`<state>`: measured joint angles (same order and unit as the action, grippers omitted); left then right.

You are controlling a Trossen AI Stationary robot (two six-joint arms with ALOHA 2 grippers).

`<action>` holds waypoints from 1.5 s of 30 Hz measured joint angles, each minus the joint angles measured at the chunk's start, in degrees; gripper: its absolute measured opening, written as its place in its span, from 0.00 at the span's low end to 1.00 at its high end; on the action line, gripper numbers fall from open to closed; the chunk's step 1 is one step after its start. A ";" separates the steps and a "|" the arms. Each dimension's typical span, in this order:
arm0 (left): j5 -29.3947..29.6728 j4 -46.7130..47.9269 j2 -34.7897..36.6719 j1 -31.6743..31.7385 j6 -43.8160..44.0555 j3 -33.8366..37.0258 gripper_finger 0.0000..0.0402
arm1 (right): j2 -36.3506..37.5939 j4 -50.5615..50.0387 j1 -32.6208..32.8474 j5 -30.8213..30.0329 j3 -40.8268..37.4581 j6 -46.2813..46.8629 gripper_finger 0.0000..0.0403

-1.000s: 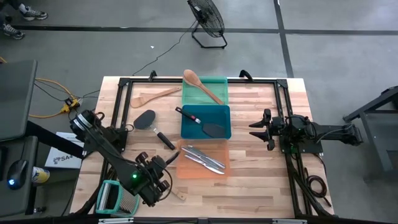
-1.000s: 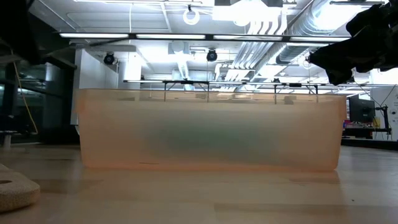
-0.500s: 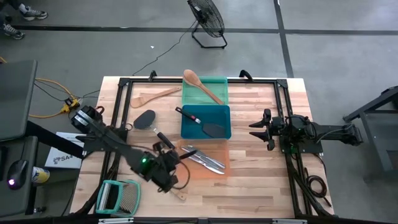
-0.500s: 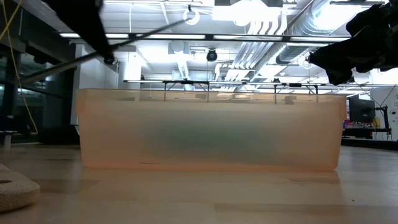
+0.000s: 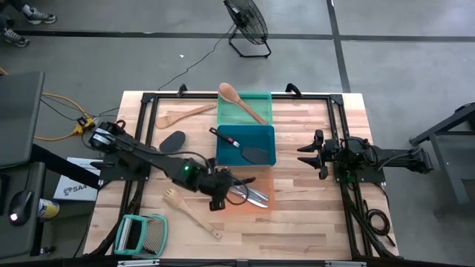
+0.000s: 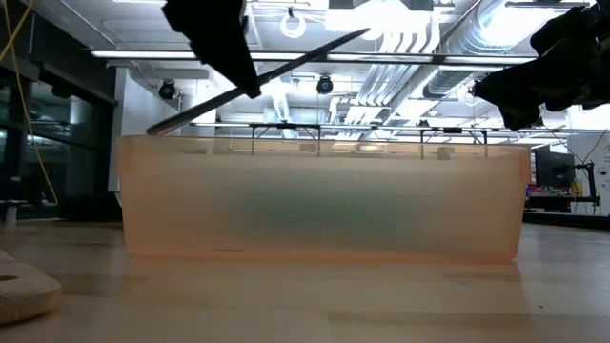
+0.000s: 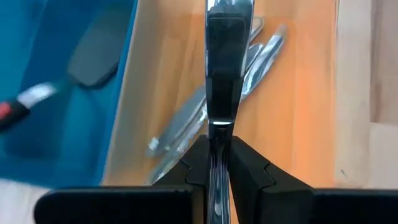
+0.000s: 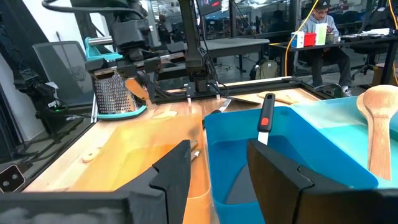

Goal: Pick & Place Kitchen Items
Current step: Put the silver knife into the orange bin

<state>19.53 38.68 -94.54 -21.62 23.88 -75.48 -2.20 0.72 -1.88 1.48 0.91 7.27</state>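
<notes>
My left gripper (image 5: 225, 189) hangs over the orange tray (image 5: 266, 178), shut on a slim, knife-like silver utensil (image 7: 222, 74). In the low view the utensil (image 6: 286, 62) shows as a thin slanted bar above the tray's wall (image 6: 324, 210). Several silver utensils (image 5: 249, 194) lie flat on the tray's floor. At the table's right, my right gripper (image 5: 312, 152) waits open, with nothing between its fingers. A wooden fork (image 5: 193, 213) and a black spatula (image 5: 172, 141) lie flat on the table. My left gripper pinches the slim utensil's shaft (image 7: 219, 134) between its two fingers (image 7: 245, 163), which lie on its two narrow edges. The fingers slant down from the table's left. The utensil reaches past them over the tray, tilted, and is lifted clear of tray and table.
The blue tray (image 5: 263, 133) holds a black spatula with a red-banded handle (image 5: 236, 143). The green tray (image 5: 256, 111) beyond it holds a wooden spoon (image 5: 241, 102). A wooden spatula (image 5: 182, 116) lies at the far left, and a green-handled grater (image 5: 139, 233) at the near left edge.
My left gripper has swung from the near left of the table toward the right and far side, to above the orange tray. It rolled as it went and stayed shut on the slim utensil. The wooden fork it had covered now shows on the table.
</notes>
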 joint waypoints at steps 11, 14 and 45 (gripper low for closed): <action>-4.12 -2.07 -2.27 4.61 -26.34 0.03 0.08 | 0.00 -0.01 0.00 0.00 0.00 0.00 0.37; -5.30 -4.04 -4.32 4.81 -30.74 -1.80 0.08 | -0.02 0.07 0.01 0.00 0.00 0.00 0.37; -9.38 2.92 -18.23 7.42 -34.17 -12.87 0.08 | -2.23 0.01 0.01 0.13 0.00 0.00 0.37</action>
<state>10.15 41.60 -112.77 -14.20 -10.28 -88.36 -4.43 0.73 -1.87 1.61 0.91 7.27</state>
